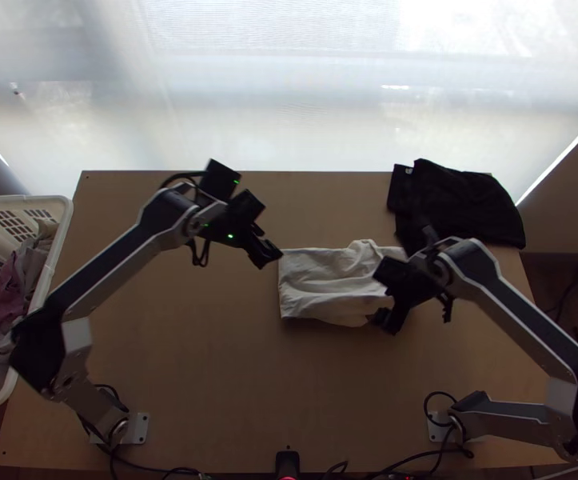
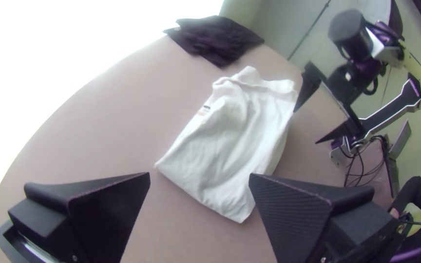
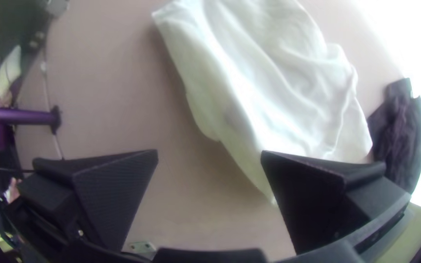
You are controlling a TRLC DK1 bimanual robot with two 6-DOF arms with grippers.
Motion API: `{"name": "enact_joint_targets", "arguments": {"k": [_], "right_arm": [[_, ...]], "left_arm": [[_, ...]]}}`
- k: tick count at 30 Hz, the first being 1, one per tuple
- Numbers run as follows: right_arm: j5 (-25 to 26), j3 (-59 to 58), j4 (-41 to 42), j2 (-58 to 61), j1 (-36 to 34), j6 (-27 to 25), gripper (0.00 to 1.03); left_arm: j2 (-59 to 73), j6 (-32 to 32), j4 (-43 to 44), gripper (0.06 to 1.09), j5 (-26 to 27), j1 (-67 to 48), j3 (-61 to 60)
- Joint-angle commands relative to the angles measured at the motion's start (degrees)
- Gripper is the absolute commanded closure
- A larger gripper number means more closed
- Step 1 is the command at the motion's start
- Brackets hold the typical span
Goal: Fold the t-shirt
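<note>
Light wooden bench (image 1: 209, 384), both arms based at its near side. White plastic basket (image 1: 62, 232) at the bench's left side, pink and grey clothes (image 1: 5, 292) in it. Black cloth (image 1: 460, 204) in a loose heap at the bench's far right corner, apart from the tee. White t-shirt (image 1: 320, 280) lies around mid-bench, a bit right of centre: folded to a rough rectangle, wrinkled, its far right part rumpled; small dark print (image 2: 205, 108) near one edge.

Left gripper (image 1: 268, 253) is at the tee's left end; fingers wide apart, nothing between them. Right gripper (image 1: 388, 318) is at the tee's near right part; fingers also wide apart, no cloth pinched. One of them overlaps the tee's edge in the right wrist view; can't tell if it touches. Small black device (image 1: 287, 461) at the bench's near edge, middle, red light on it.
</note>
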Motion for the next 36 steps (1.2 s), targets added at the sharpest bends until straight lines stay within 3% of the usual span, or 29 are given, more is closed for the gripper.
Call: {"name": "enact_joint_targets", "arguments": {"k": [1,5,8,22,36], "right_arm": [[18.0,-6.9,10.4,-4.6,21.1,2.1,0.04],[30.9,-9.9,19.5,-6.4,29.9,2.0,0.04],[35.4,-11.1,24.2,-6.8,33.0,2.0,0.04],[36.1,-19.3,44.2,-0.4,39.2,8.6,0.04],[40.4,-23.4,61.9,8.8,42.0,7.9,0.04]], "left_arm": [[-9.7,3.1,-1.1,0.10,-2.3,8.2,-3.3],[-15.2,4.5,0.4,0.10,-3.5,13.2,-8.1],[-18.9,4.4,1.4,0.10,-3.5,17.3,-10.9],[-36.6,4.3,10.2,0.10,-3.6,24.5,-30.8],[-44.6,3.4,16.3,0.10,-3.4,30.3,-39.2]]}}
